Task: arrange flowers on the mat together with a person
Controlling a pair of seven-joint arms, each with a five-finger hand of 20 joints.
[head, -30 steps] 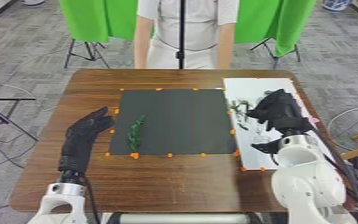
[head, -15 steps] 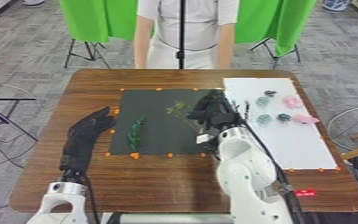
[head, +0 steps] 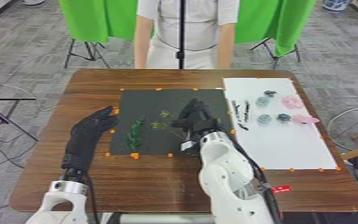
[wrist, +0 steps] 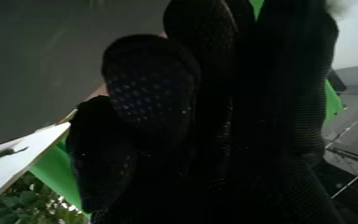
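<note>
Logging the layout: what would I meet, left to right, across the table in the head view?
Black-gloved left hand, dark green leafy sprig, yellow-green sprig, black-gloved right hand, dark slender sprigs, pale green flowers, pink flowers.

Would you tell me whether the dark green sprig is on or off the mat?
On: in the head view the sprig lies wholly within the mat, near its left edge.

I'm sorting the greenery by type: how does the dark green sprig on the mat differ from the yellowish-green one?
The dark green sprig looks leafy along its length; the yellowish-green sprig has small, separate tufts. The dark green sprig lies toward the left side of the mat, while the yellowish-green sprig is farther right, beside the right hand. Both are greenery within the mat's outline.
</note>
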